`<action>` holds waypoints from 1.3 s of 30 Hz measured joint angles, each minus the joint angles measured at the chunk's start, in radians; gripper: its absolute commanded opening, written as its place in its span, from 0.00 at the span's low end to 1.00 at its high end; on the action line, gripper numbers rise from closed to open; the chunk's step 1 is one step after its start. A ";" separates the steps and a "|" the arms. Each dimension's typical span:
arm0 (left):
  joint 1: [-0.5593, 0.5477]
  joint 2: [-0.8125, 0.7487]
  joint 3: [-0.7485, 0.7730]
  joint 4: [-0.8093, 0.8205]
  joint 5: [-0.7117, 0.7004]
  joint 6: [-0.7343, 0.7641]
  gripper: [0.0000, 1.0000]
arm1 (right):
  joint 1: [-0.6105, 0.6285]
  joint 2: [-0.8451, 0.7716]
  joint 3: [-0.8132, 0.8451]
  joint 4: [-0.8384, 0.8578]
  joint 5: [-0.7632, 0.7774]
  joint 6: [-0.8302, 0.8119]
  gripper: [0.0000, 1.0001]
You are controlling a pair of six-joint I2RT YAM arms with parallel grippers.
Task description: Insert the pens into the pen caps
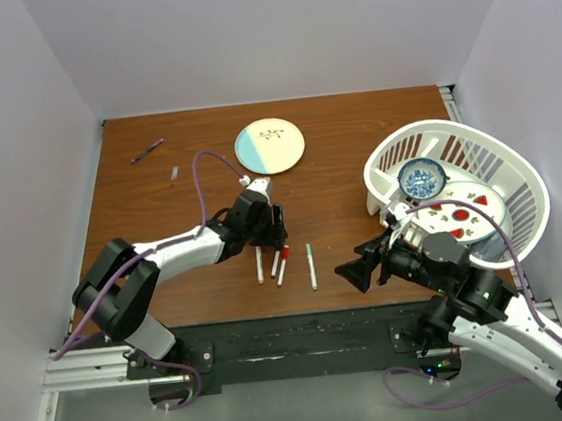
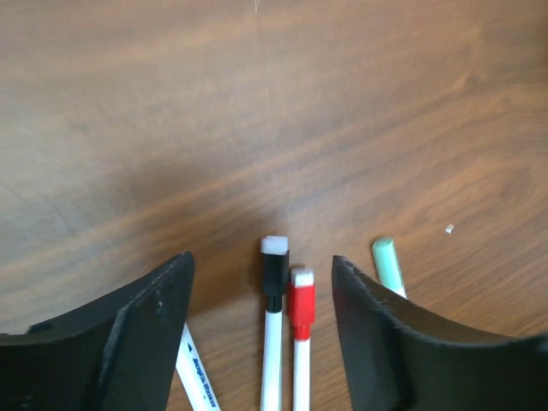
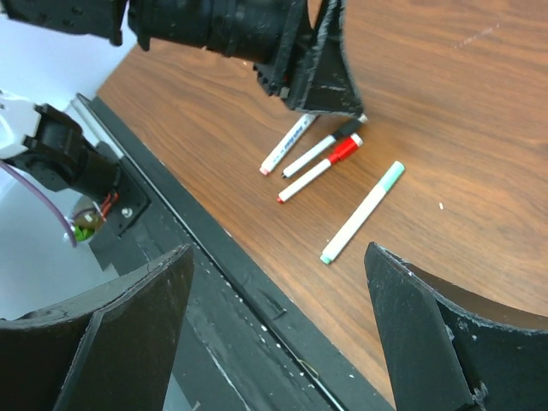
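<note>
At table front-centre, left gripper [image 1: 278, 239] hovers spread over black-capped pen [image 2: 272, 325] and red-capped pen [image 2: 301, 342]; both at its 6 o'clock, long axes 12-to-6. Right gripper [image 1: 352, 274], also spread, is farther, at their 4 o'clock.

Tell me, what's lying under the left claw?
A black-capped pen and a red-capped pen lie on the table between the left claw's open fingers. A third pen is partly covered by one finger.

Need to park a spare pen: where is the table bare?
Bare wood between the plate and the basket, and between the loose cap and the left arm. Crowded: four pens at the front, by the left jaws.
</note>
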State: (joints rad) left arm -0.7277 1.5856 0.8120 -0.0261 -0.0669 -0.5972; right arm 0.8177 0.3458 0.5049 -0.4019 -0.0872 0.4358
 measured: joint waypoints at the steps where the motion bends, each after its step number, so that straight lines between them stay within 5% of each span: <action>1: 0.000 -0.001 0.024 -0.026 -0.018 0.008 0.77 | 0.000 -0.006 0.004 -0.002 0.000 0.000 0.85; 9: 0.060 -0.030 0.241 -0.149 -0.180 0.060 0.78 | 0.000 -0.023 0.024 -0.006 0.000 0.000 0.85; 15: 0.331 -0.007 0.441 -0.168 -0.266 0.130 0.78 | 0.000 -0.061 0.035 -0.019 0.001 0.004 0.84; 24: 0.719 0.176 0.604 0.000 -0.167 0.183 0.78 | 0.000 -0.145 0.037 -0.024 0.019 0.046 0.83; 39: 0.875 0.729 0.999 0.052 0.073 0.301 0.75 | 0.000 -0.139 0.081 -0.047 0.063 0.049 0.83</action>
State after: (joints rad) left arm 0.1478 2.3146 1.8111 0.0261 0.0063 -0.2958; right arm 0.8181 0.2066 0.5858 -0.4488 -0.0242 0.4850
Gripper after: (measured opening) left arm 0.760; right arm 0.836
